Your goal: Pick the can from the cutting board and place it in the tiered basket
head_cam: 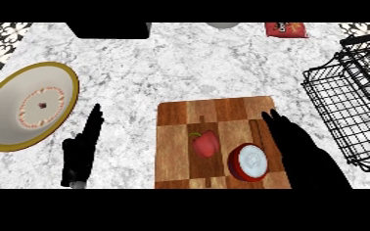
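Nearest the viewer, the right robot hand [300,149] extends over the right edge of the cutting board [180,127], fingers straight and open, just beside the can [250,162] without enclosing it. Red-walled with a pale top, the can stands near the board's lower right corner, with a red pepper [205,143] close to its left. Resting upright and open, the left robot hand [81,149] shows toward the lower left of the bench [188,63], below a gold-rimmed plate [36,106] at the bench's left edge. A black wire tiered basket [339,103] occupies the right edge of the bench, well apart from the can. Along the far edge lie a dark block [108,29], a pale round object [222,25] and a red packet [287,29].

Judged step: approach to the grasp; the can is not yet held. The next move appears to call for curling the right fingers and thumb round the can's wall, avoiding the pepper, then lifting clear of the board and carrying rightward over the basket's rim.
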You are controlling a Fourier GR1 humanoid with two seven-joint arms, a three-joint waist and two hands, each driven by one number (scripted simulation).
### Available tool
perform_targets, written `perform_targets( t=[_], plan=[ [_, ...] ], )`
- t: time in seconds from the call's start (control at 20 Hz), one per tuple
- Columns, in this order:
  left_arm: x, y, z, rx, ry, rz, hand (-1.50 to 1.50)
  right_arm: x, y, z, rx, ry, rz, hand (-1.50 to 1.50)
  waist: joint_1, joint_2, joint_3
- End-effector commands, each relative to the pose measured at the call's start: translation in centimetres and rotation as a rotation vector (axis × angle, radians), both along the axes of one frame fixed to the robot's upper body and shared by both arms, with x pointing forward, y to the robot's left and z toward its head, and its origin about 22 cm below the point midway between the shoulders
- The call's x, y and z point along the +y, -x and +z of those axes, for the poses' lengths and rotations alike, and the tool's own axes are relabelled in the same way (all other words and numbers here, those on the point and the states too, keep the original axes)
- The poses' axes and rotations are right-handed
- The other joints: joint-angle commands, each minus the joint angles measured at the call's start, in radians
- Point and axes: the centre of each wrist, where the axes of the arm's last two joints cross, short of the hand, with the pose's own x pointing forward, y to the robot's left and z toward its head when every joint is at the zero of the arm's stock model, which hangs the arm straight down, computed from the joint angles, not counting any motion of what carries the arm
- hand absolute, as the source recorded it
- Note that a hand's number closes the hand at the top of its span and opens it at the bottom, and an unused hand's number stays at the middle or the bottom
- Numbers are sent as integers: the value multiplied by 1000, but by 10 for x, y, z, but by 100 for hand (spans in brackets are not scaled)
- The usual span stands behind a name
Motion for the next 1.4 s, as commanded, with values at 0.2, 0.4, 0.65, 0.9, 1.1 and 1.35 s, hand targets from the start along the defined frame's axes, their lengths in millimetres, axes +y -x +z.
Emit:
perform_targets(
  t=[0.2,0.4,0.65,0.9,1.1,1.35],
  plan=[
    [-5,2,-9,52,0,17,0,27,4,-10,119,110,-76,-150,-8,3,-4],
    [-8,-8,-6,44,10,15,0,25,-19,-30,215,192,-101,-150,-8,6,-4],
    [3,-1,-3,45,-9,9,0,35,-22,-27,234,171,-107,-150,-4,4,-3],
    [7,-9,-6,42,-2,24,0,32,-30,-16,251,179,-99,-150,-9,5,-4],
    [-13,13,-10,46,0,0,0,45,-30,-36,286,188,-116,-150,-3,2,-4],
    [1,-8,-10,48,-4,12,0,33,-42,-48,346,190,-120,-150,-13,5,-4]
  ],
)
